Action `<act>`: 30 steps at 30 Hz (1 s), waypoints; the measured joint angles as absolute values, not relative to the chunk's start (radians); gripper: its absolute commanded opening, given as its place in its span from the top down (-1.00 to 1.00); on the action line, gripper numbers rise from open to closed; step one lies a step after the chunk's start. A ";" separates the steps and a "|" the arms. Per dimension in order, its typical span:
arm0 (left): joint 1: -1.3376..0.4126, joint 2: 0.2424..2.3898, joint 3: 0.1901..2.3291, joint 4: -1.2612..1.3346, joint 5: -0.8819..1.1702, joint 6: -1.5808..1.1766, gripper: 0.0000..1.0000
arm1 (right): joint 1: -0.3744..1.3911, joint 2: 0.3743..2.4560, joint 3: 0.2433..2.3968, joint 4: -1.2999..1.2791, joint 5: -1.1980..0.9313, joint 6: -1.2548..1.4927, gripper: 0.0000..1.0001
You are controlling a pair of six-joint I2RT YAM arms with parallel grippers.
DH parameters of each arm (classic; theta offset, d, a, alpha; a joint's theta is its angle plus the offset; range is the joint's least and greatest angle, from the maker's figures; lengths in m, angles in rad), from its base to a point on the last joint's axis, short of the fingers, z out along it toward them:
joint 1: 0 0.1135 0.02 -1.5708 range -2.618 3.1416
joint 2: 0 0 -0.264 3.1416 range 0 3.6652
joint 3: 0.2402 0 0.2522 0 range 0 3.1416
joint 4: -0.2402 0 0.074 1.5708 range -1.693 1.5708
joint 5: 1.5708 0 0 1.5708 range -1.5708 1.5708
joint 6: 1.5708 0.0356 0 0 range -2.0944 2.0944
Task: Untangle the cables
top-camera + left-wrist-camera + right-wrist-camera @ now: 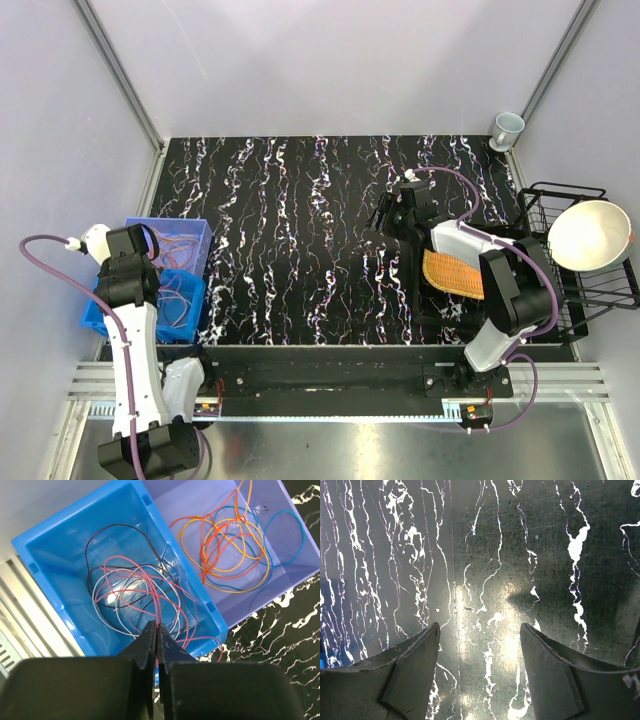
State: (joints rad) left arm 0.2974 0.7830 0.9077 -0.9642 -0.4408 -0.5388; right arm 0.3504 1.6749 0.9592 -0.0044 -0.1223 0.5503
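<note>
Left jaws, pressed together on a pink cable (156,612), stand over the cables (130,597) in the blue bin (55,575); lift slowly, watching for snags. Right jaws spread above the bench (485,555).

Bright even light, white glare on table (507,647), soft shadows

Table (300,240): black top, white veining. Left edge: a blue bin and a purple bin, side by side. Right edge: black wire rack (590,290). Far right corner: pale cup (507,129).
</note>
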 measured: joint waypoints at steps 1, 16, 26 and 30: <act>0.303 0.784 0.908 -0.964 -0.442 -0.543 0.90 | 0.350 1.675 0.959 -0.004 -0.123 0.551 -0.43; 0.325 0.712 0.907 -0.971 -0.494 -0.590 -0.98 | 0.350 1.690 0.959 -0.004 -0.125 0.552 -0.42; 0.325 0.693 0.905 -0.957 -0.463 -0.573 -0.97 | 0.350 1.690 0.959 0.003 -0.143 0.552 -0.40; 0.325 0.689 0.876 -0.903 -0.352 -0.523 -0.97 | 0.350 1.690 0.959 0.006 -0.152 0.552 -0.39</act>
State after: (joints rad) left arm 0.3248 0.6891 0.8761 -0.9031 -0.3519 -0.5228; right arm 0.3504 1.6901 0.9592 0.0059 -0.1516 0.5518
